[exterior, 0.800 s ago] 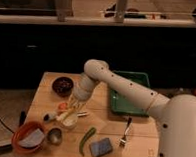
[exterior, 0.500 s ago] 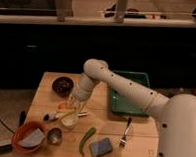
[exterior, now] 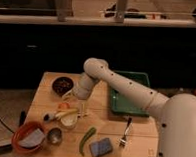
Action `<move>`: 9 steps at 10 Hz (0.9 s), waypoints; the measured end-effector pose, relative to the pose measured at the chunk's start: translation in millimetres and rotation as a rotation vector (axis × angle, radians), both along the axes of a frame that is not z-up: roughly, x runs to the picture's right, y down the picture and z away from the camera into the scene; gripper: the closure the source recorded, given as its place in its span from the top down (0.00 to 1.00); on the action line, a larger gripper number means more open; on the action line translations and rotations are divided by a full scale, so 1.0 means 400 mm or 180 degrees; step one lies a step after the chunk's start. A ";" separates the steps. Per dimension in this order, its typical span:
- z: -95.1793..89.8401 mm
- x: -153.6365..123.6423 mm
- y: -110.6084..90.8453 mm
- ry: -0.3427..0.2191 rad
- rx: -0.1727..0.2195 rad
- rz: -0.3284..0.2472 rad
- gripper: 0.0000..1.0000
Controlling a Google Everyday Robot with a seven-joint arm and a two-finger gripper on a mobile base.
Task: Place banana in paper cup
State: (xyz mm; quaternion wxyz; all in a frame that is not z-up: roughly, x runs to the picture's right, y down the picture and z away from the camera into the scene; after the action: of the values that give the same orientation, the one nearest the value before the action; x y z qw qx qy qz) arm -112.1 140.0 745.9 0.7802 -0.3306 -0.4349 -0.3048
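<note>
The pale-yellow banana (exterior: 67, 113) lies tilted across the top of the white paper cup (exterior: 68, 123) at the left-middle of the wooden table. My gripper (exterior: 76, 104) hangs from the white arm right above the banana and cup, touching or very close to the banana. The wrist hides no part of the banana's right end. A small round orange item (exterior: 63, 105) sits just left of the gripper.
A shiny metal cup (exterior: 54, 135) and an orange bowl (exterior: 29, 138) stand at the front left. A green pod (exterior: 86, 139), a blue sponge (exterior: 101, 147) and a fork (exterior: 124, 133) lie in front. A dark bowl (exterior: 62, 84) and a green tray (exterior: 128, 93) are behind.
The gripper and the banana have stayed in place over the cup. The rest of the table is unchanged.
</note>
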 end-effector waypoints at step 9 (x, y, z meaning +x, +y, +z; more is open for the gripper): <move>0.002 0.007 -0.006 -0.0012 0.0003 0.0019 0.80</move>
State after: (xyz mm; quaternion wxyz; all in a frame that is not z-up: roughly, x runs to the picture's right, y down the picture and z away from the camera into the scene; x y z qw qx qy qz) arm -109.4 137.5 746.6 0.7804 -0.3283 -0.4372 -0.3033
